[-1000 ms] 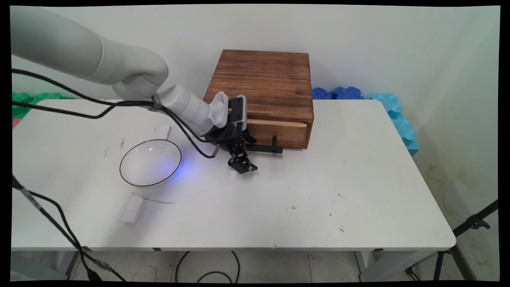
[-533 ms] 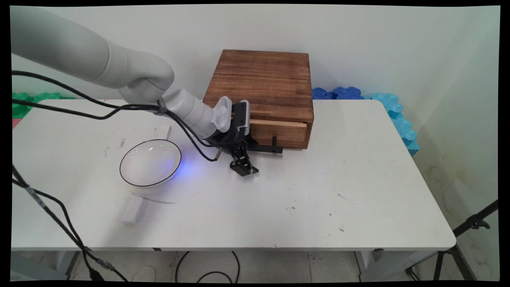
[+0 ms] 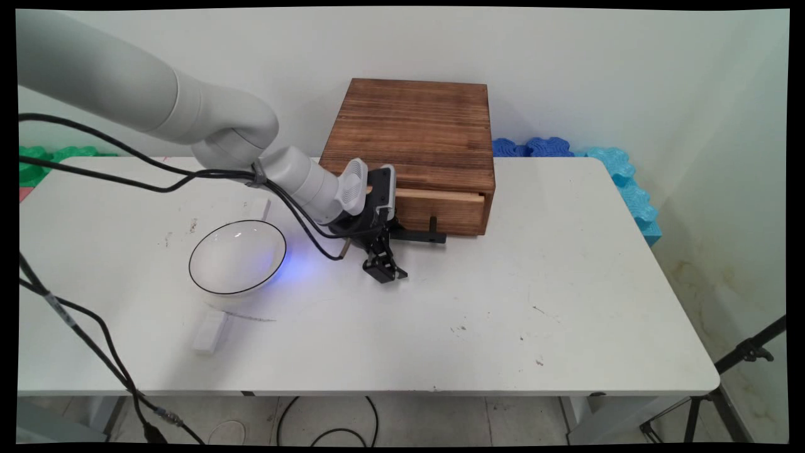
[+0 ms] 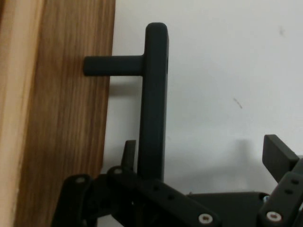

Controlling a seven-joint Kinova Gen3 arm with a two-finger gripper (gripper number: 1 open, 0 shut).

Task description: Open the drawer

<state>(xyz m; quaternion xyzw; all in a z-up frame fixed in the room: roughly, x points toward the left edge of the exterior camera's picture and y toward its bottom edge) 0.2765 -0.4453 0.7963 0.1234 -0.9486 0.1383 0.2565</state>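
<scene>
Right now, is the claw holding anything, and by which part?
Nothing is gripped. The claw is open; the drawer's black handle stands between its fingers, close to one.

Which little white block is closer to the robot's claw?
The white block behind the bowl is closer to the gripper; the other white block lies in front.

Brown grained wooden box (image 3: 415, 132), black handle (image 4: 154, 104), white black-rimmed bowl (image 3: 237, 257), white table (image 3: 503, 314).

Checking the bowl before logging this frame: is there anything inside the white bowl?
No. The white bowl with its black rim shows only its bare inside in the main view, left of the end effector.
</scene>
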